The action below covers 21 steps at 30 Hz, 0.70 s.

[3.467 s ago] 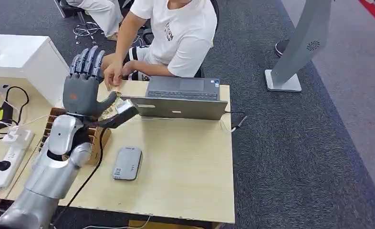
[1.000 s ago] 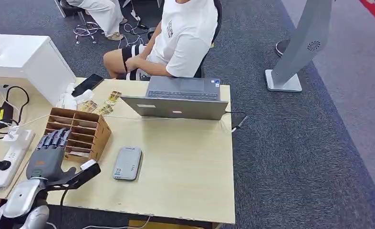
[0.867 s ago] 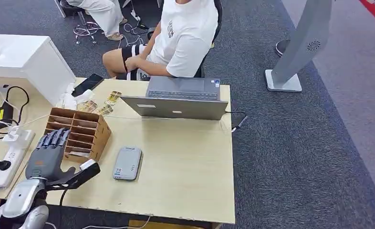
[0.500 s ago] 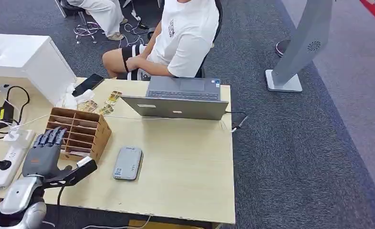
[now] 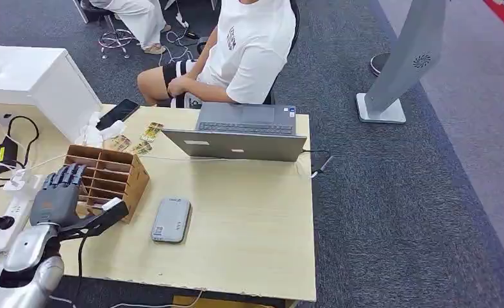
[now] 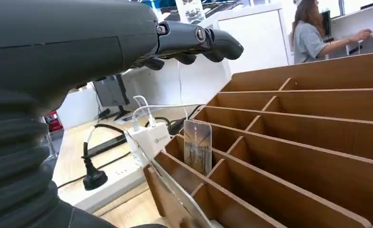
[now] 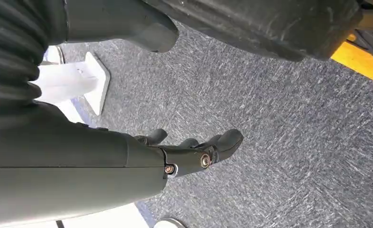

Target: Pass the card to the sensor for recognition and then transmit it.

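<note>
At the near-left corner of the bench (image 5: 249, 218), the left hand (image 5: 58, 200) hovers open and empty, fingers extended together over the wooden slotted organizer (image 5: 108, 179), thumb spread toward the grey sensor (image 5: 171, 219). One card (image 6: 197, 146) stands upright in an organizer compartment. The right hand (image 7: 194, 151) hangs over the carpet, fingers loosely curled, holding nothing.

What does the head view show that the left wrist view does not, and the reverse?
Head view alone: the grey sensor, the laptop and the seated person. Left wrist view alone: one card standing upright in a slot. Both: the left hand with fingers extended together, holding nothing, at the wooden card rack, and the white power strip.
</note>
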{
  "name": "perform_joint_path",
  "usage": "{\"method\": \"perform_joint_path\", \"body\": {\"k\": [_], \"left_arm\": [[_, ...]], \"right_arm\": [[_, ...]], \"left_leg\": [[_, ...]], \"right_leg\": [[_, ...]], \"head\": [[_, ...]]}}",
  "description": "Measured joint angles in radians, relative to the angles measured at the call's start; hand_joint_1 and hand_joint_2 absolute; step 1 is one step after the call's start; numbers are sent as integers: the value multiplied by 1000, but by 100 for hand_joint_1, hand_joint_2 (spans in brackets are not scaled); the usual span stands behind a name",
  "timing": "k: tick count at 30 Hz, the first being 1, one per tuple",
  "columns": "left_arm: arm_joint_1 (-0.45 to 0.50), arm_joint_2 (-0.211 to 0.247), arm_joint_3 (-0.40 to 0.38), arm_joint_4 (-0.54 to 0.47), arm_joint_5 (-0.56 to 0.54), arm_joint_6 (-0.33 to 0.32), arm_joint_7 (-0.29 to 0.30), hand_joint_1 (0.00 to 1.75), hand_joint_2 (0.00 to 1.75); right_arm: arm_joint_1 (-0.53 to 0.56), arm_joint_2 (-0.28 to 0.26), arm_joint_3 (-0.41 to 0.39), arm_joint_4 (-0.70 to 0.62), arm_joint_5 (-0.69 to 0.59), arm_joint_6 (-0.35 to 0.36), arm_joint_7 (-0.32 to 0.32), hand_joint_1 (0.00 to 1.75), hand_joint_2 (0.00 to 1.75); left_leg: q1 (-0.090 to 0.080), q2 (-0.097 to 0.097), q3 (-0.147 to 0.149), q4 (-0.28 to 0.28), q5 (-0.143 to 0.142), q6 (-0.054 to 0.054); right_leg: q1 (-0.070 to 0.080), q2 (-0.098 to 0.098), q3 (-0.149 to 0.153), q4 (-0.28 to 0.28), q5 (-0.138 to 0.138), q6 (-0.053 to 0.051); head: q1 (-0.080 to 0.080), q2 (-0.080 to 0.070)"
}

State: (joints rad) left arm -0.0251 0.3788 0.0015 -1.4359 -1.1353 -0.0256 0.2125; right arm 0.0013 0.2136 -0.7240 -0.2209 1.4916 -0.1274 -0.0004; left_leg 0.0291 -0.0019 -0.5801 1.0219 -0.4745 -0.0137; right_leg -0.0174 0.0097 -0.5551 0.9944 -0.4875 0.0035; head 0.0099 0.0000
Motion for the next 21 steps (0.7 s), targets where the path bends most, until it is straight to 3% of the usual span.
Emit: {"method": "perform_joint_path", "body": {"k": [21], "left_arm": [[-22, -11, -29, 8, -10, -3, -5, 0, 175]], "right_arm": [[-1, 0, 0, 0, 0, 0, -6, 0, 175]], "left_leg": [[0, 0, 0, 0, 0, 0]], "right_leg": [[0, 0, 0, 0, 0, 0]], "head": [[0, 0]]}}
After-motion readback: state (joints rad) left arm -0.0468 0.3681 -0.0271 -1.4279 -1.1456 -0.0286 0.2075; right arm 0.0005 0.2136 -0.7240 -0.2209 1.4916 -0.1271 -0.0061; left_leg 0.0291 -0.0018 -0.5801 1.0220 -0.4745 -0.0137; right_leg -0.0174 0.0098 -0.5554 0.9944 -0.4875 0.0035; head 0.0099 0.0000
